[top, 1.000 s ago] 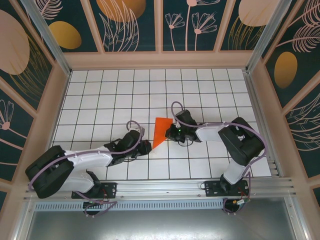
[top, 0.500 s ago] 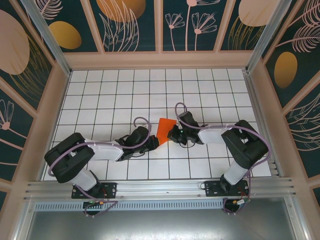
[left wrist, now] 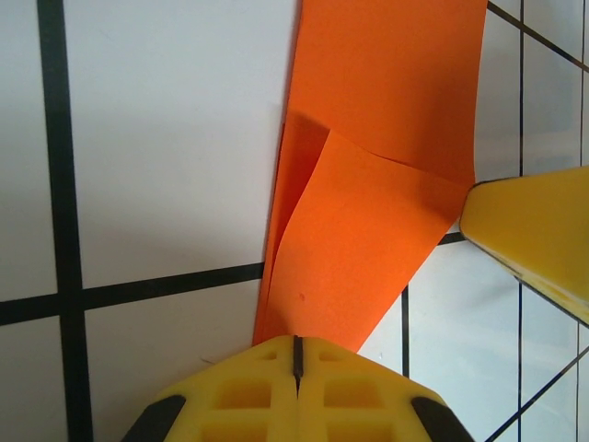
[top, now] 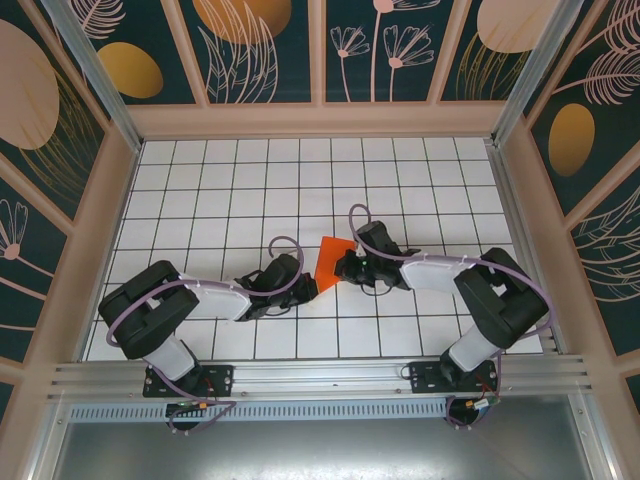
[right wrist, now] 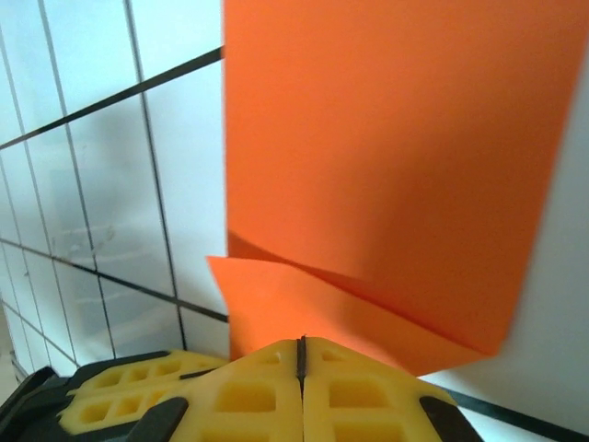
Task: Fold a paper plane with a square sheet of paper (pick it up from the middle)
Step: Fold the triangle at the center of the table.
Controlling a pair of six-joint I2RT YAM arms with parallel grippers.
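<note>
The square sheet of paper point(top: 333, 259), bright orange-red, is folded into a small four-sided shape on the tiled floor between both grippers. In the left wrist view the sheet point(left wrist: 386, 120) shows a diagonal crease, and its paler flap runs down into my left gripper point(left wrist: 296, 341), whose yellow jaws are shut on it. My left gripper point(top: 308, 284) holds the near left end. My right gripper point(top: 346, 267) is at the right edge. Its jaws point(right wrist: 301, 341) are shut on the sheet's lower flap point(right wrist: 304, 304), and the rest of the sheet point(right wrist: 396, 138) rises behind. A paper plane is out of view.
The white tiled floor point(top: 250, 190) spreads far and left of the grippers, ringed by patterned walls point(top: 270, 50). A metal rail point(top: 320, 375) runs along the near edge by the arm bases. The other gripper's yellow finger point(left wrist: 534, 230) touches the sheet's right corner.
My left arm has reached right and forward up to the paper. The sheet has gone from a tall triangle to a shorter folded shape. The right gripper has barely shifted.
</note>
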